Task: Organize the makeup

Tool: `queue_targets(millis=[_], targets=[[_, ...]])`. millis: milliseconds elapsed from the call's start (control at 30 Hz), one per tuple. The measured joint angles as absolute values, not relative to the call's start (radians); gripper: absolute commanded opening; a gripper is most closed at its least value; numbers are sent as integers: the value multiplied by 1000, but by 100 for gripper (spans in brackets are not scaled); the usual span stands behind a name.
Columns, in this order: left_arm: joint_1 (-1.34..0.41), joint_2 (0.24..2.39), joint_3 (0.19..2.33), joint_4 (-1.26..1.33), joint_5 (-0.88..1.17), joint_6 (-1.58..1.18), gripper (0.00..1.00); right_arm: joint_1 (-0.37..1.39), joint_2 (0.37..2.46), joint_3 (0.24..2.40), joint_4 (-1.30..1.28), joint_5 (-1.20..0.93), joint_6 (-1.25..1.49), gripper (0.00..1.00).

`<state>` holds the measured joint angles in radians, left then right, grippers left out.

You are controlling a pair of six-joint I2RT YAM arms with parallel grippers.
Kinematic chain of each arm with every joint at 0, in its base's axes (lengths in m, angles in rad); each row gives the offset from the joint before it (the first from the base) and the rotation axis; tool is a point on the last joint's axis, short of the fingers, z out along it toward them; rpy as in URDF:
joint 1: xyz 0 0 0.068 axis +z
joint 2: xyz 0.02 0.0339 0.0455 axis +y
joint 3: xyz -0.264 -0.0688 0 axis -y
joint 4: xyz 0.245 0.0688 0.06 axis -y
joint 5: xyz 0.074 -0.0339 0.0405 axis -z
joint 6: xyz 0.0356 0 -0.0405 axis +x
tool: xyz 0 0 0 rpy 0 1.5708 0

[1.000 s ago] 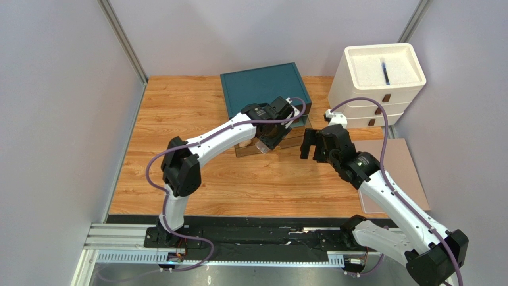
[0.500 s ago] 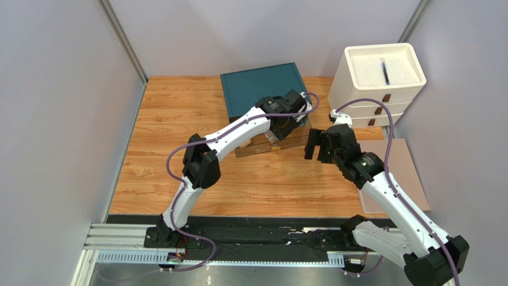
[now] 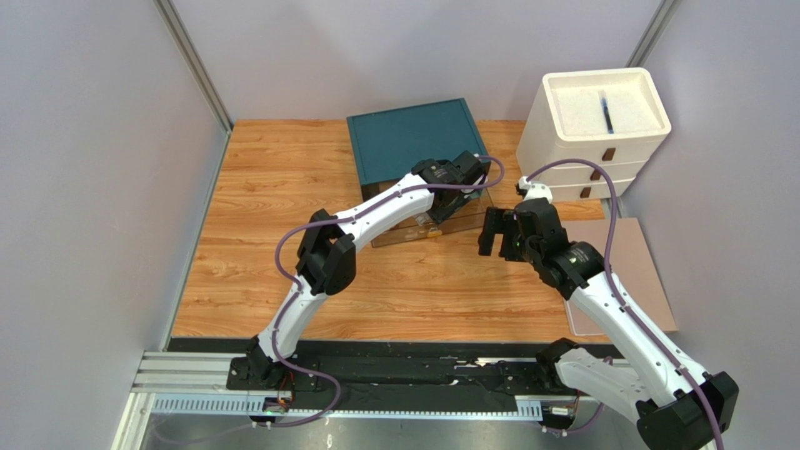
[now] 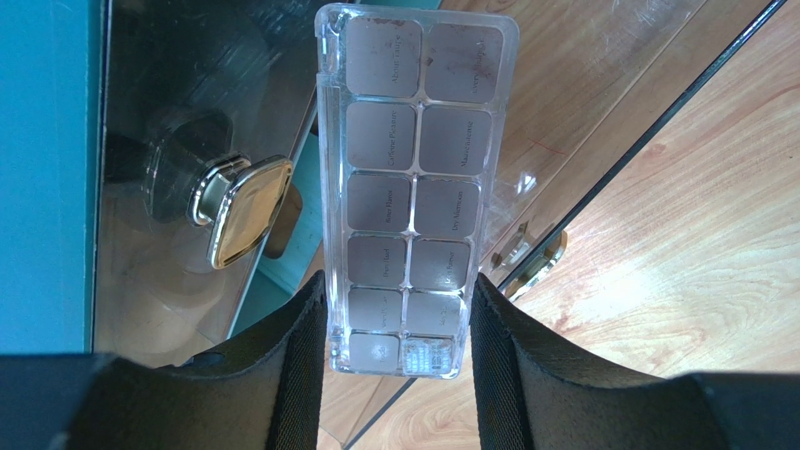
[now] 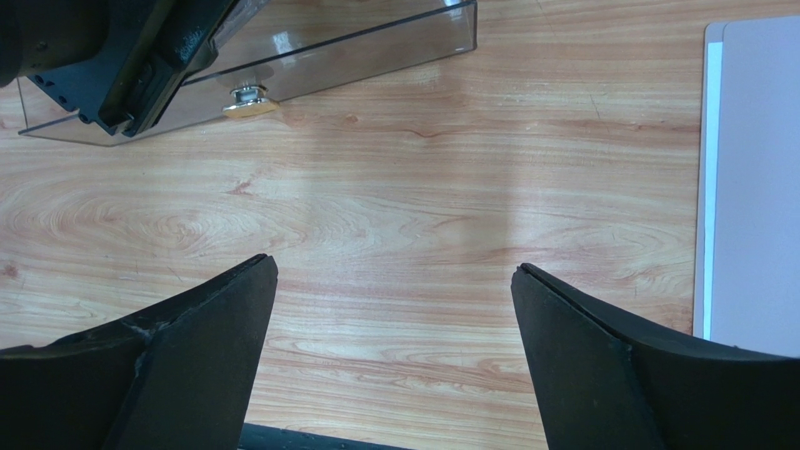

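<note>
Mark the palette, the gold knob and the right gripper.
palette [image 4: 413, 178]: left wrist view, centre of its grid.
gold knob [image 4: 246, 211]: left wrist view, its flat face.
right gripper [image 5: 392, 269]: right wrist view, midway between fingertips.

The palette [image 4: 411, 178] sits between the left gripper's [image 4: 399, 281] 2 fingers and reaches ahead of it over the drawer [image 5: 357, 47]. The drawer's knob [image 4: 244, 211] lies to the palette's left, and the box [image 3: 404, 136] is beyond. The right gripper [image 5: 394, 267] hangs over the worktop [image 5: 404, 178] just right of the drawer. A board [image 5: 756, 178] lies to its right, with the drawer unit [image 3: 596, 122] beyond that.
</note>
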<state>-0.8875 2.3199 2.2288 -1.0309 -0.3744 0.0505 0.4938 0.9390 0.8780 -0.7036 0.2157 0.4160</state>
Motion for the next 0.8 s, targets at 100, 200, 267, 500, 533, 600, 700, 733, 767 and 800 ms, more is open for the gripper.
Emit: queue_targets(millis=[100,200,267,500,533,600,700,733,767,800], targets=[[-887,2320,2229,-1034,-376,43,56,494,939,875,-703,209,419,100],[-883,2320,2229,-1048,-371,28,63,494,939,875,-700,206,422,100],[-878,2320,2229,-1059,-364,25,65,494,940,875,-699,205,422,100],[-844,2304,2188,-1055,-341,-9,76,494,949,875,-697,189,437,100],[-839,2301,2184,-1056,-340,-13,76,494,949,875,-695,187,438,100],[-831,2295,2182,-1058,-339,-17,75,494,949,869,-686,181,444,100],[-818,2250,2151,-1058,-341,-20,67,494,954,862,-678,168,458,97],[-817,2233,2143,-1060,-342,-22,52,494,956,860,-672,163,461,92],[-815,2206,2129,-1056,-341,-24,40,494,962,854,-661,149,471,90],[-812,2178,2118,-1055,-340,-27,28,494,970,847,-648,137,480,86]])
